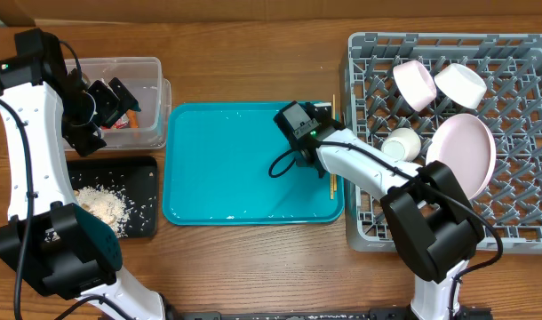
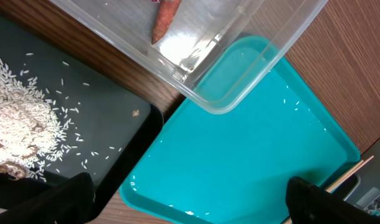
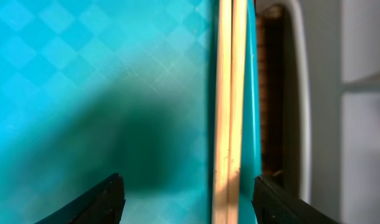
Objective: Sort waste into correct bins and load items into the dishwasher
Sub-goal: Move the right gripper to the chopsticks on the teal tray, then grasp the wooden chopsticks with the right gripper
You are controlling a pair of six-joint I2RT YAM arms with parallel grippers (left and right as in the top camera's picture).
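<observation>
R gripper (image 3: 189, 202) open, nothing held. Chopsticks (image 3: 230, 93) lie betw. its fingers, off-centre, close to one, along teal tray (image 3: 84, 74) edge beside dish rack (image 1: 520, 233). L gripper (image 2: 190, 202) wide open, empty, over tray corner near clear tub (image 2: 240, 81).

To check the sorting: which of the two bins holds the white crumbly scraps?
The shallow black tray, dark and low-walled; the clear tub holds a carrot piece instead.

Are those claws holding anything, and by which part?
Nothing is held. The right gripper stands open astride the chopsticks along the teal tray rim; the left gripper hangs open and empty.
</observation>
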